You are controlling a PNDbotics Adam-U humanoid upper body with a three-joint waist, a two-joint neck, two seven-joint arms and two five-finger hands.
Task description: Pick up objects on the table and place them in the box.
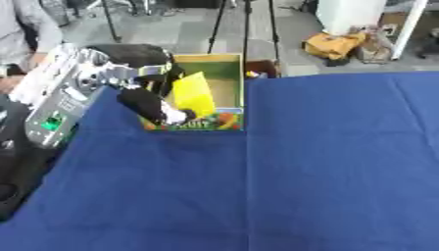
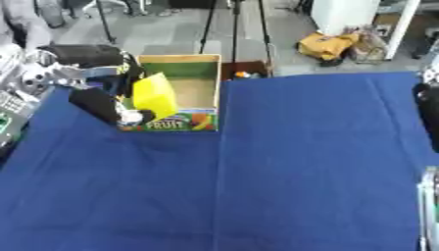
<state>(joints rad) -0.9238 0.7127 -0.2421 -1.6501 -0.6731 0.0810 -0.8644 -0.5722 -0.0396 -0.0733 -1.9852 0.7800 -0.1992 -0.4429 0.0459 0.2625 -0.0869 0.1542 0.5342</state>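
In the left eye view we see our left hand (image 1: pixel 158 105) come in from the left side and reach over the near left corner of the box (image 1: pixel 225 63). Its fingers are curled round a yellow object (image 1: pixel 194 93), which looks like a thick block and stands tilted, partly above the inside of the box and partly over its front wall. The box is open at the top, with green walls and a brown floor, and bright fruit pictures on its front. It sits at the far edge of the surface (image 1: pixel 300 171), which is covered with a blue cloth. We see no other things lying on the cloth in this view. In the right eye view we see the same hand clamped on the yellow object at the left side of the box, and the word FRUIT shows on the front of the box. At the right edge of this view a dark part of our right arm (image 2: pixel 426 110) shows beside the surface. Our right hand shows only in part, at the right edge of the right eye view.
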